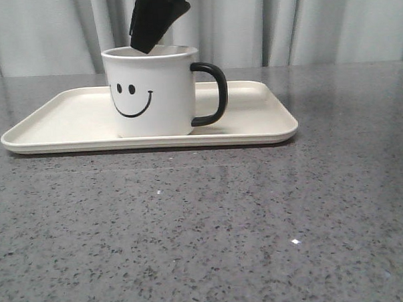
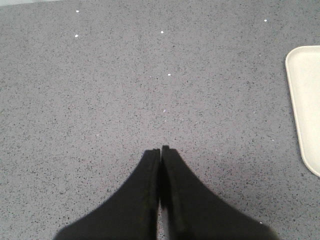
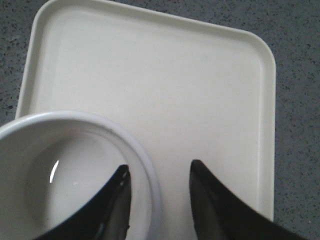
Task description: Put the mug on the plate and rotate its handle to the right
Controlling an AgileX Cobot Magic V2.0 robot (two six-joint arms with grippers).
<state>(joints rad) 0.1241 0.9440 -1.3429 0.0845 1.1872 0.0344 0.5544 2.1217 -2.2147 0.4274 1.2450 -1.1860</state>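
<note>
The white mug [image 1: 152, 93] with the black smiley face stands upright on the cream plate [image 1: 66, 120]. Its black handle [image 1: 212, 93] points right in the front view. My right gripper [image 1: 143, 48] hangs over the mug's back rim. In the right wrist view the right gripper [image 3: 160, 169] is open and straddles the rim of the mug [image 3: 65, 165], one finger inside and one outside over the plate [image 3: 175, 85]. My left gripper [image 2: 161, 149] is shut and empty above bare table, with the plate's corner [image 2: 305, 100] off to one side.
The grey speckled table [image 1: 205, 224] stretches in front of the plate. A pale curtain [image 1: 316, 19] hangs behind the table's far edge.
</note>
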